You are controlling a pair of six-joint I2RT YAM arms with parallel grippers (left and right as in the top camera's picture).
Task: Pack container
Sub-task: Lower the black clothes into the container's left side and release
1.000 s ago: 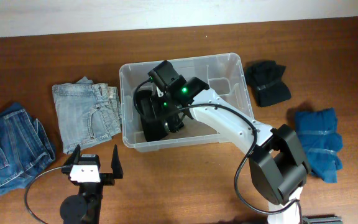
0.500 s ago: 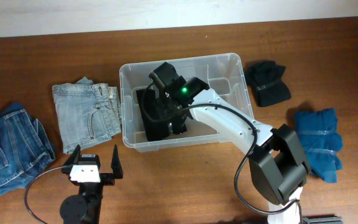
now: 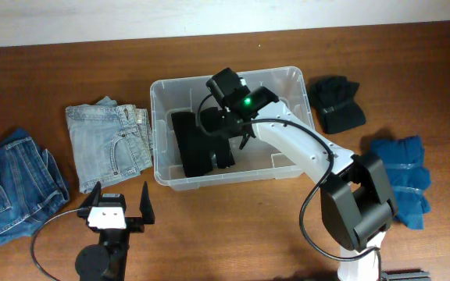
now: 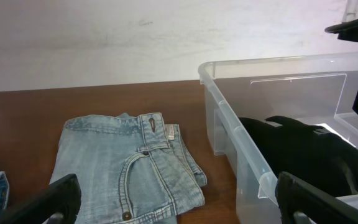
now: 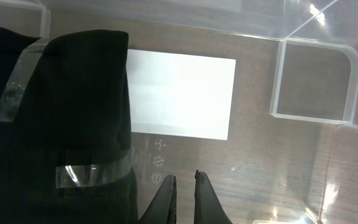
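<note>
While my left gripper [image 3: 121, 198] is sitting wide open, my right gripper [image 5: 184, 181] is hanging closed and empty inside the container [image 3: 154, 125].

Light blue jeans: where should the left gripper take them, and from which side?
Probably the near edge of the light blue jeans, from above: they lie flat and folded, so only an edge offers layers to pinch, and this one faces the open left gripper.

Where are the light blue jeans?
In the overhead view, the light blue jeans lie flat on the table, just left of the container, with the darker jeans farther left.
</note>
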